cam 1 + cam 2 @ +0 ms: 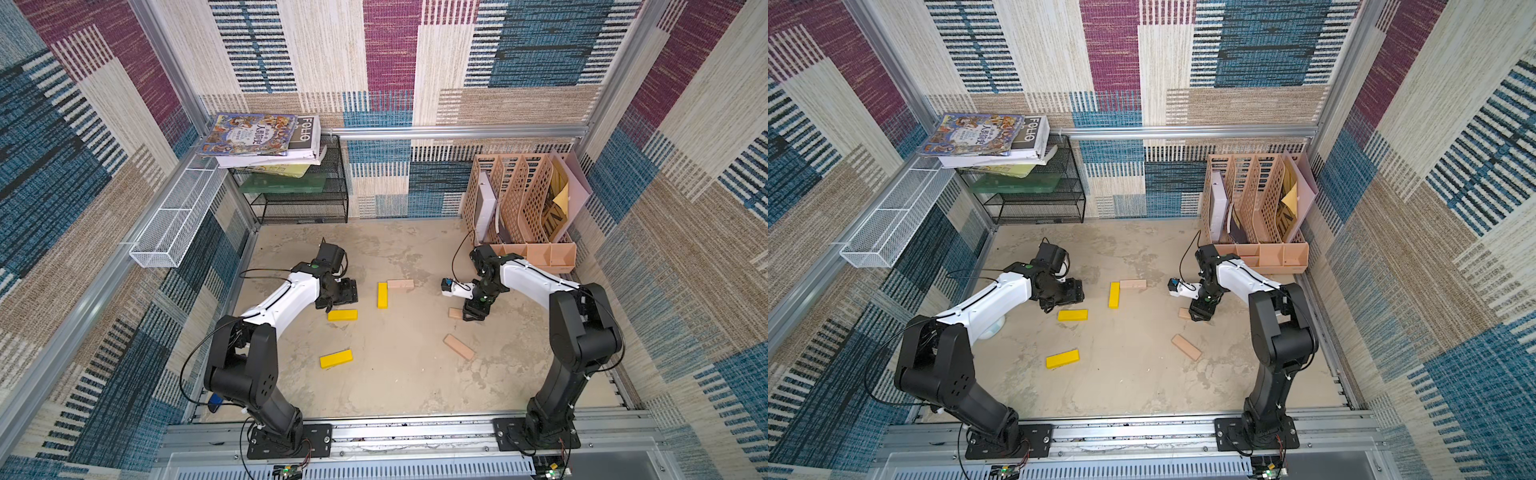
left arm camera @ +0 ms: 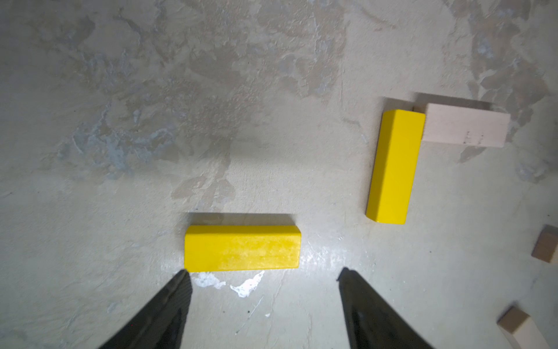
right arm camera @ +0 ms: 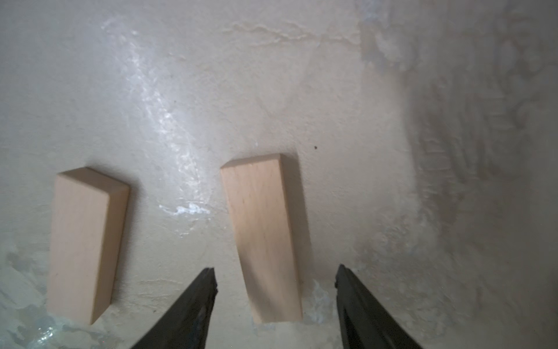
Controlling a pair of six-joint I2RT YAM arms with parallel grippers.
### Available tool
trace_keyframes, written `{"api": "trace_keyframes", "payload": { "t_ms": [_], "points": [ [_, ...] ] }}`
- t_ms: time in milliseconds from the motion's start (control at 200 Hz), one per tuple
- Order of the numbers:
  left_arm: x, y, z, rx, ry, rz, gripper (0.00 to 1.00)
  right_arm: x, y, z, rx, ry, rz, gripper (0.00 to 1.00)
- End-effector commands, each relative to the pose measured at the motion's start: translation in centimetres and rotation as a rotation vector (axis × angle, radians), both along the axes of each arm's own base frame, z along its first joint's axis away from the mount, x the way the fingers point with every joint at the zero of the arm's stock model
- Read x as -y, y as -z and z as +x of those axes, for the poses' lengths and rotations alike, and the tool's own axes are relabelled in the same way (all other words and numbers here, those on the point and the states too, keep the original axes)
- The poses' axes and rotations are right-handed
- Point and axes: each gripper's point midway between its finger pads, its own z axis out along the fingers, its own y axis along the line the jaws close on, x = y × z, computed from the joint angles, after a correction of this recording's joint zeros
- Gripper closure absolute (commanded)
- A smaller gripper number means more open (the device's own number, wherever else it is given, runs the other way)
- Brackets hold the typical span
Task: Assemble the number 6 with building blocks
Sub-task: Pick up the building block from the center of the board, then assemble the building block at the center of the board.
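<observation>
Only yellow bar (image 1: 382, 295) + tan bar (image 1: 400, 284) joined, 4 others loose; L claw (image 2: 263, 271) & R claw (image 3: 275, 267) both open, empty.

Patchwork carpet walls (image 1: 390, 50), mottled beige floor (image 1: 395, 395)

Wide open across the near tabletop (image 1: 399, 386); narrowed mid-table by scattered building blocks (image 1: 342, 315), hemmed at the far corners by a black wire rack (image 1: 303, 203) and a slotted organizer (image 1: 515, 195).
</observation>
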Motion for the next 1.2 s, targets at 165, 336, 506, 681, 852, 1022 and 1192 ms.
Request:
{"api": "trace_keyframes", "payload": {
  "t_ms": [165, 336, 506, 681, 852, 1022, 1192],
  "points": [
    [-1.3, -0.2, -0.3, 0.019, -0.019, -0.018, 0.22, 0.5, 2.6, -1.3, -0.078, -0.018, -0.078, 0.41],
    [-2.3, 0.0, -0.7, 0.018, -0.039, -0.017, 0.24, -0.4, 3.4, -1.8, -0.110, -0.045, -0.088, 0.60],
    [-2.9, 0.1, -0.9, 0.019, -0.055, -0.017, 0.24, -4.9, 2.1, -0.3, -0.058, -0.146, -0.061, 0.66],
    [-3.3, -0.1, -0.9, 0.029, -0.067, -0.017, 0.25, -12.0, -0.4, 1.4, 0.019, -0.261, 0.005, 0.71],
    [-3.6, -0.2, -1.2, 0.038, -0.073, -0.012, 0.25, -16.4, -1.4, 1.6, 0.058, -0.364, 0.041, 0.70],
    [-3.9, -0.1, -1.7, 0.037, -0.078, -0.010, 0.25, -18.6, -1.0, 0.6, 0.058, -0.423, 0.045, 0.69],
    [-4.1, 0.0, -2.1, 0.031, -0.083, -0.012, 0.26, -19.7, -0.4, 0.2, 0.053, -0.442, 0.036, 0.68]
  ]
}}
